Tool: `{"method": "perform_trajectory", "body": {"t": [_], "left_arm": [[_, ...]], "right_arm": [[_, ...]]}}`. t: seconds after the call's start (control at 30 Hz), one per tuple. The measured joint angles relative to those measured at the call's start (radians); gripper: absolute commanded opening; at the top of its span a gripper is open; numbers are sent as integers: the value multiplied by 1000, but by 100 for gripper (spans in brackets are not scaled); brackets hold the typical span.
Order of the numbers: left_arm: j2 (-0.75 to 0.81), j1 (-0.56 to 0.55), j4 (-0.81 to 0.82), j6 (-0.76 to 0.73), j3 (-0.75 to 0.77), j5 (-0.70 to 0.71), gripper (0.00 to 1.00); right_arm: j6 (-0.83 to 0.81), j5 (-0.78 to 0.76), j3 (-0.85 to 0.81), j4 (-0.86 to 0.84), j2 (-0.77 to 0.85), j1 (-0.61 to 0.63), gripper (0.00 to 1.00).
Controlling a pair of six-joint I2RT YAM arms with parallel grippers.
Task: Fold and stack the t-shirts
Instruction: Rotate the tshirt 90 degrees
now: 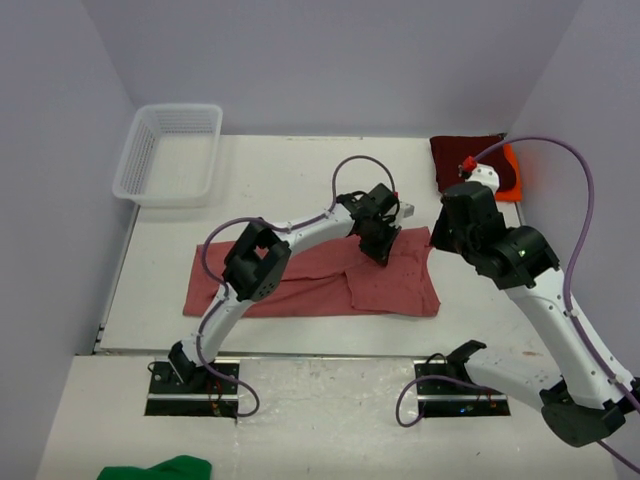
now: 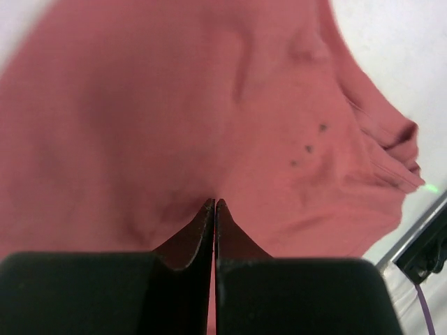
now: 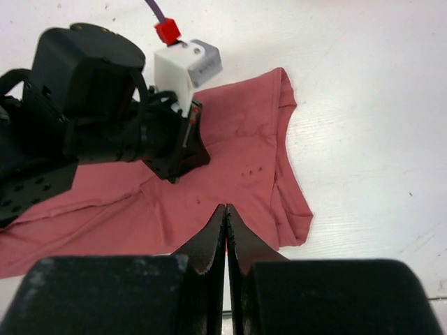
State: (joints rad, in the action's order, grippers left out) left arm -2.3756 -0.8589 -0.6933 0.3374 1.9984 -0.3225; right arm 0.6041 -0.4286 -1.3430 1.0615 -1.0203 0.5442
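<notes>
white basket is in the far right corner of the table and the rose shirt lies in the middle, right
No: the white basket sits in the far left corner, as the top external view shows. The rose shirt does lie in the middle.

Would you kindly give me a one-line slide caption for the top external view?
Left gripper just above the rose t-shirt mid-table; maroon shirt and orange shirt piled far right.
</notes>
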Motion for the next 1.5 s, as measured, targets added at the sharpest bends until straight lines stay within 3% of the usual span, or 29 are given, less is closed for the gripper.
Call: {"method": "perform_trajectory", "body": {"t": [0.27, 0.57, 0.83, 1.23, 1.5], "left_arm": [[-62, -56, 27, -18, 33, -55, 0], [-243, -18, 33, -16, 315, -116, 0], [-315, 113, 203, -7, 373, -193, 2], [-386, 461, 394, 19, 440, -178, 2], [-384, 492, 455, 10, 438, -158, 5]], "right_arm": [[-2, 13, 14, 14, 7, -2, 0], [-2, 62, 29, 16, 8, -2, 0], [-6, 88, 71, 17, -3, -2, 0], [-13, 141, 122, -23, -16, -2, 0], [-56, 297, 308, -204, -104, 4, 3]]}}
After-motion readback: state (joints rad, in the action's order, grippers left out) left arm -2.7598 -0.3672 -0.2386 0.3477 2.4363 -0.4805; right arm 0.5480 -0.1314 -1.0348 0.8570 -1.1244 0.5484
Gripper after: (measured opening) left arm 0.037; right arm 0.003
